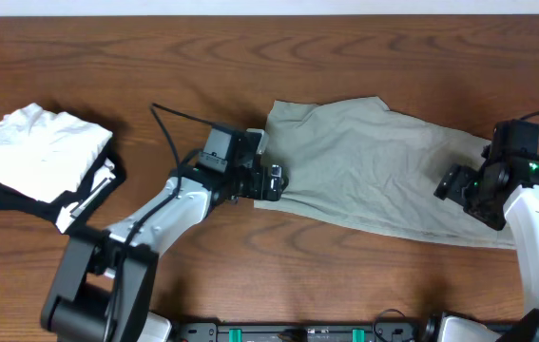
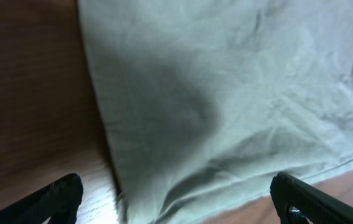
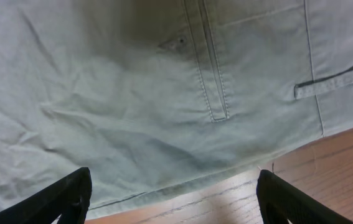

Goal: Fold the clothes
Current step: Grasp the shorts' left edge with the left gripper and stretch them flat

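Observation:
The clothes (image 1: 374, 171) are a pale grey-green garment lying spread flat across the wooden table, from centre to right. My left gripper (image 1: 271, 182) is open and empty at the garment's left lower corner; the left wrist view shows that corner and hem (image 2: 226, 106) between the wide-apart fingers (image 2: 176, 199). My right gripper (image 1: 459, 190) is open and empty over the garment's right end. The right wrist view shows the fabric (image 3: 132, 93) with a stitched welt pocket and a belt loop, its edge lying between the fingers (image 3: 173, 196).
A folded white garment (image 1: 36, 152) lies on a dark one at the left of the table (image 1: 202, 57). A black cable (image 1: 169, 123) runs by the left arm. Bare wood lies in front of and behind the garment.

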`<action>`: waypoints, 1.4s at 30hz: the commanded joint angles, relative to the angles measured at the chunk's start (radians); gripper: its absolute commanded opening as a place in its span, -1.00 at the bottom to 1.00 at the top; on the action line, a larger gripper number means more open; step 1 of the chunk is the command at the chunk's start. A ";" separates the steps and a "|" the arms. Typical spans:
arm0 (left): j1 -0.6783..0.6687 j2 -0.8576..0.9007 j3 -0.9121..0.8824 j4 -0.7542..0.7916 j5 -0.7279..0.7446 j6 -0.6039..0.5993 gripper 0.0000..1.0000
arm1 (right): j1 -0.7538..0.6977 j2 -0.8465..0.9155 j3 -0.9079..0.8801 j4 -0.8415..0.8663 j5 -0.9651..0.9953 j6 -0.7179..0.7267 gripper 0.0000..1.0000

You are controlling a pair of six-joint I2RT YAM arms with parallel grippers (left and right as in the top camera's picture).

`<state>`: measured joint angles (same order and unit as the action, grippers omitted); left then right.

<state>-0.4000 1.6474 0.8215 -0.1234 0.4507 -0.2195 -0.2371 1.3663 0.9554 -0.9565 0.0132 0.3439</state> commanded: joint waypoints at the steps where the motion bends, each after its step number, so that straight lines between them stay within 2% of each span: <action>1: -0.001 0.054 0.017 0.010 0.012 -0.069 0.96 | -0.013 0.005 -0.009 0.003 -0.014 -0.020 0.66; 6: -0.006 0.109 0.017 -0.005 0.021 -0.172 0.96 | -0.013 0.005 -0.009 0.003 -0.014 -0.020 0.66; 8: -0.014 0.111 0.016 -0.012 0.085 -0.175 1.00 | -0.013 0.005 -0.009 0.003 -0.014 -0.020 0.66; 9: -0.018 0.111 0.016 -0.013 0.120 -0.175 0.86 | -0.013 0.005 -0.008 0.003 -0.014 -0.020 0.66; 11: -0.023 0.110 0.016 -0.018 0.199 -0.175 0.37 | -0.013 0.005 -0.009 0.003 -0.014 -0.020 0.66; 12: -0.023 0.110 0.016 -0.034 0.228 -0.176 -0.09 | -0.013 0.005 -0.008 0.003 -0.014 -0.020 0.66; 14: -0.019 0.108 0.016 -0.084 0.234 -0.175 -0.85 | -0.013 0.005 -0.009 0.003 -0.014 -0.020 0.66; 15: -0.011 0.106 0.016 -0.110 0.234 -0.175 -0.88 | -0.013 0.005 -0.009 0.003 -0.014 -0.020 0.66; 19: 0.055 0.101 0.016 -0.214 0.233 -0.158 -0.87 | -0.013 0.005 -0.009 0.003 -0.009 -0.020 0.66; 24: 0.223 0.097 0.017 -0.319 0.157 -0.071 -0.88 | -0.031 0.005 -0.009 0.003 0.013 -0.020 0.68; 29: 0.384 0.095 0.017 -0.352 0.163 -0.033 -0.88 | -0.080 0.005 -0.009 0.008 0.005 -0.037 0.75; 31: 0.422 0.095 0.017 -0.353 0.216 0.008 -0.88 | -0.104 0.006 -0.009 0.018 -0.027 -0.065 0.75; 32: 0.432 0.095 0.017 -0.356 0.249 0.025 -0.79 | -0.116 0.008 -0.009 0.026 -0.060 -0.091 0.76; 33: 0.440 0.095 0.017 -0.361 0.286 0.041 -0.33 | -0.127 0.011 -0.009 0.032 -0.094 -0.121 0.77; 35: 0.443 0.092 0.017 -0.375 0.313 0.055 0.44 | -0.145 0.022 -0.009 0.038 -0.129 -0.155 0.80; 36: 0.443 0.087 0.017 -0.383 0.312 0.072 0.63 | -0.155 0.030 -0.009 0.039 -0.134 -0.159 0.82; 38: 0.443 0.069 0.017 -0.392 0.303 0.092 0.86 | -0.174 0.054 -0.009 0.040 -0.140 -0.163 0.86; 42: 0.443 -0.005 0.017 -0.396 0.239 0.092 0.89 | -0.223 0.142 -0.010 0.052 -0.225 -0.206 0.88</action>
<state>0.0395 1.6974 0.8455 -0.5159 0.7441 -0.1665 -0.4229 1.4506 0.9524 -0.9112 -0.1265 0.1944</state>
